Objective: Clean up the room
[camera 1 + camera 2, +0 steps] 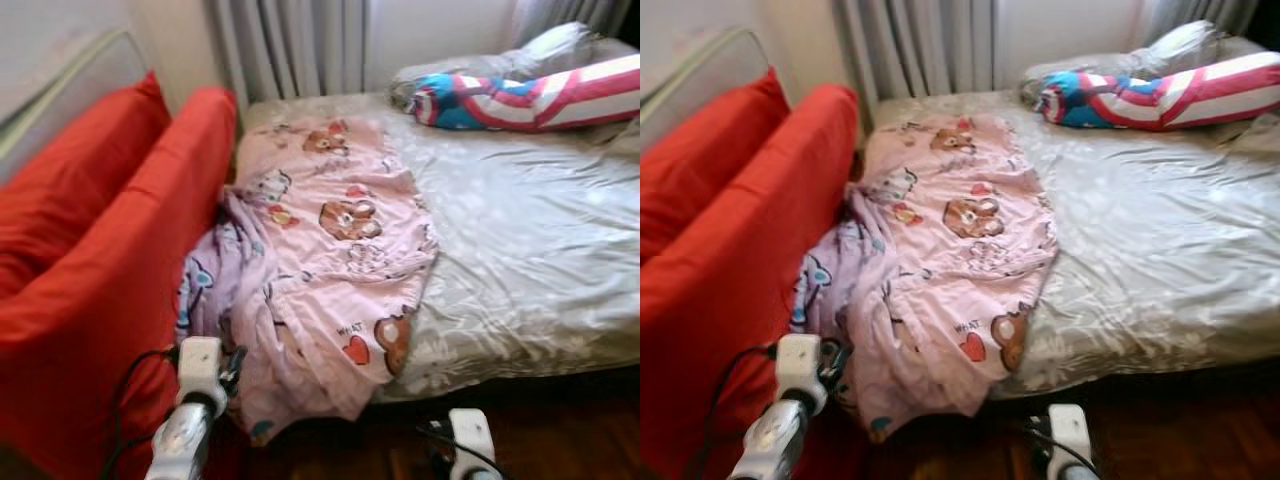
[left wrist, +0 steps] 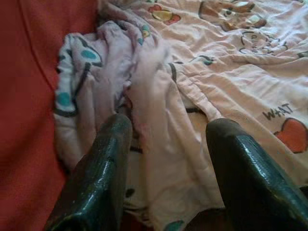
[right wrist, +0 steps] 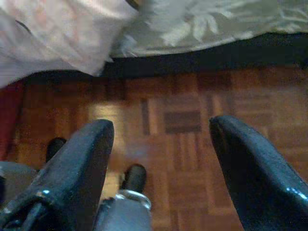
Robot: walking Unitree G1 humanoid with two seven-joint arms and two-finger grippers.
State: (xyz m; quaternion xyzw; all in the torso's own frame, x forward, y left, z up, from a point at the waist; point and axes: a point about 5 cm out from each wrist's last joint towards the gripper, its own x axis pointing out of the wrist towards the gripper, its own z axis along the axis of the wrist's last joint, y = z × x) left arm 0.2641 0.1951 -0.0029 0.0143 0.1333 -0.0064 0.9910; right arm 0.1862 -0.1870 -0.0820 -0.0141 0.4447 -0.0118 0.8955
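Left gripper (image 2: 166, 159) spread wide, hovering just short of crumpled pink blanket (image 1: 330, 250).

Reaching step, likely; next calls for closing on the bunched fold (hanging off bed (image 1: 520, 250) edge beside red sofa (image 1: 90, 290)). Tight gap between sofa and bed on the left, more room over the grey sheet. Right gripper (image 3: 161, 159) also parted, moving low over parquet floor (image 3: 183, 120).

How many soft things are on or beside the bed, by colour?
Red sofa cushions: 2
Pink cartoon-print blanket: 1
Grey bedsheet: 1
Striped red, white and blue pillow: 1
Grey pillow: 1
Total: 6
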